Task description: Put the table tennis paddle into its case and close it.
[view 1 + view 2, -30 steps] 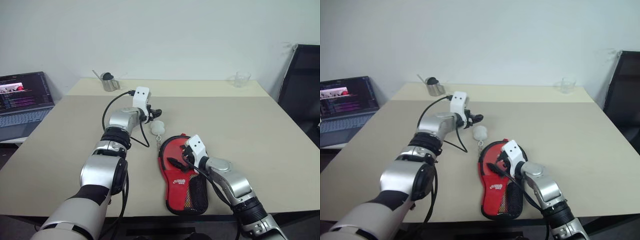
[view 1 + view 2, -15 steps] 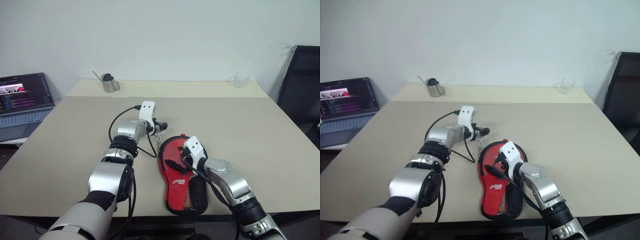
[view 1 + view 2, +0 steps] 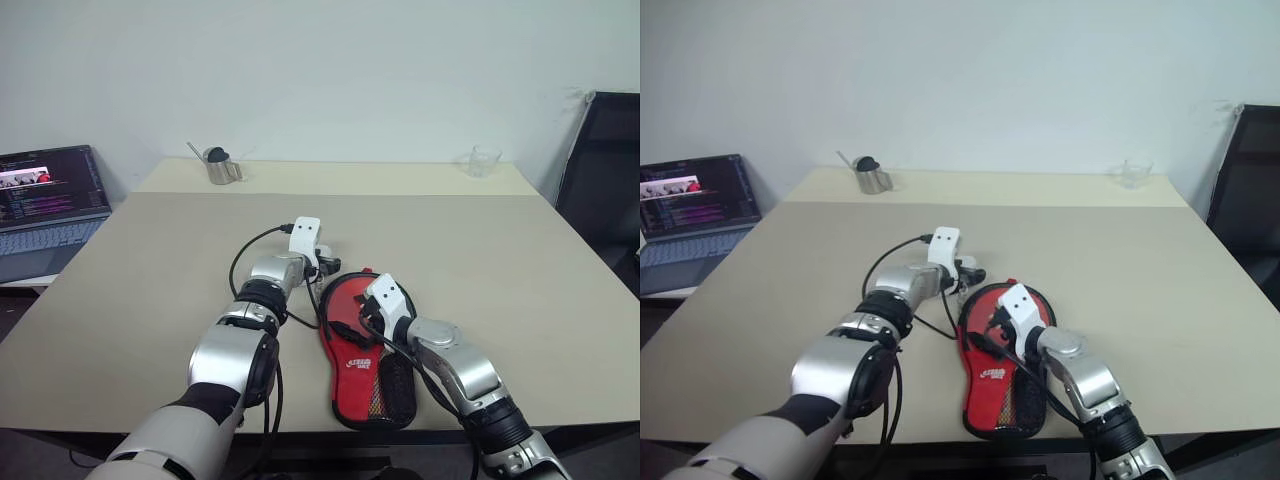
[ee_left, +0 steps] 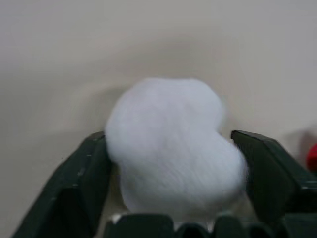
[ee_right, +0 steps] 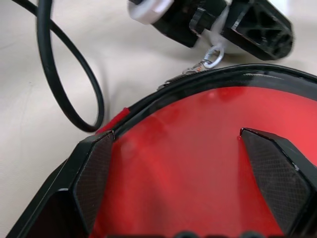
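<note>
left gripper [image 4: 173, 198]: reaches forward, low, jaws spread around white fluffy ball [image 4: 171, 148] | right gripper [image 5: 190, 183]: spread wide over red case [image 3: 360, 340] | case: flat on table [image 3: 150, 270]

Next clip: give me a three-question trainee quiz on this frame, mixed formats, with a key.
1. True or false: the white fluffy pom-pom lies between the fingers of the left gripper.
2. Multiple choice: the case lies on the table A) standing on edge; B) flat, red front up; C) flat, black back up.
3. Short answer: what does the right gripper hover over, and how do its fingers stand?

Key
1. True; the fingers flank it on both sides.
2. B.
3. The round red end of the case, fingers spread wide, holding nothing.
</note>
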`<act>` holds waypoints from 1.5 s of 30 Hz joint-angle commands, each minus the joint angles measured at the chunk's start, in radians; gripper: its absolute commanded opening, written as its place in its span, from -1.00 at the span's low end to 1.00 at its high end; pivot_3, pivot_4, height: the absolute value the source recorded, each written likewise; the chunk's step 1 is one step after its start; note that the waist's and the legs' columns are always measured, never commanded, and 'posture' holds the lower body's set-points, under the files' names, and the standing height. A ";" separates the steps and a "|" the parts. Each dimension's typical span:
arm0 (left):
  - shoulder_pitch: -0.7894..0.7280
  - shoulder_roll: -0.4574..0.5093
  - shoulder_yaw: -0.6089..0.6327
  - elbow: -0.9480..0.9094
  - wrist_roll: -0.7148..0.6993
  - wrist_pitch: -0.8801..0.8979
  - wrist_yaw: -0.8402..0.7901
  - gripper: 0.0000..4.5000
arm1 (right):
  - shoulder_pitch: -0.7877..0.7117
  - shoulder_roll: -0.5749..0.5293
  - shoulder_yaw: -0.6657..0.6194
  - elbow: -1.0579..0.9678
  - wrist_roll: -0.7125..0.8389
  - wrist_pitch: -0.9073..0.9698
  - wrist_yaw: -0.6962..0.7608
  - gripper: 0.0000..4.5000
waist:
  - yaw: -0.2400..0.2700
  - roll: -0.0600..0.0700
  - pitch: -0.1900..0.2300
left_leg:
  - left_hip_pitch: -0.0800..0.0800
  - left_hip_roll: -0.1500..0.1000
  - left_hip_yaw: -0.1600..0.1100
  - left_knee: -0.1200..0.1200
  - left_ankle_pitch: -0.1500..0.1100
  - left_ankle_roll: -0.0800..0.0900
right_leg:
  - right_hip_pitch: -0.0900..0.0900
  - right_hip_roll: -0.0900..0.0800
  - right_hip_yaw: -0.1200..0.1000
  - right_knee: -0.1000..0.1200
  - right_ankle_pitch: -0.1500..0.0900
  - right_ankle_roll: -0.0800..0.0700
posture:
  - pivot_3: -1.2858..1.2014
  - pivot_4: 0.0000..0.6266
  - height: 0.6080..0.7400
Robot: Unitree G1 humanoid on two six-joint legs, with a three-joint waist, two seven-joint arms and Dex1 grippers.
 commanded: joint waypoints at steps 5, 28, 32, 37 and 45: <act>-0.050 -0.017 -0.049 0.011 0.057 -0.116 -0.007 -0.28 | 0.032 0.011 0.025 0.036 -0.001 0.050 0.005 1.00 | -0.001 0.000 0.000 | 0.000 0.000 0.000 -0.001 0.000 0.000 | 0.000 0.000 0.000 -0.001 0.000 0.000 | 0.03 -0.52 1.00; -0.160 -0.152 -0.191 0.177 0.268 -0.352 0.031 -0.82 | 0.035 0.020 0.021 0.025 0.004 0.078 0.003 1.00 | 0.000 0.000 0.000 | -0.001 0.000 0.001 -0.007 0.000 0.000 | 0.000 0.000 -0.001 -0.010 0.001 0.001 | 0.03 -0.52 1.00; -0.169 -0.176 -0.221 0.186 0.311 -0.384 0.037 -0.82 | 0.045 0.021 0.021 0.004 0.007 0.096 -0.002 1.00 | 0.001 0.000 0.000 | -0.001 -0.001 0.001 -0.011 0.000 0.000 | 0.000 0.000 -0.001 -0.013 0.001 0.001 | 0.03 -0.52 1.00; -0.182 -0.201 -0.231 0.192 0.342 -0.408 0.043 -0.82 | 0.053 0.027 0.021 -0.015 0.012 0.117 -0.009 1.00 | 0.001 0.000 0.000 | -0.001 -0.001 0.002 -0.013 0.000 0.000 | 0.000 0.000 -0.001 -0.014 0.000 0.001 | 0.03 -0.52 1.00; -0.208 -0.234 -0.258 0.196 0.397 -0.445 0.072 -0.82 | 0.063 0.039 0.022 -0.040 0.016 0.148 -0.014 1.00 | 0.001 0.000 0.000 | -0.001 -0.001 0.001 -0.013 0.000 0.000 | 0.000 0.000 -0.001 -0.014 0.000 0.001 | 0.03 -0.52 1.00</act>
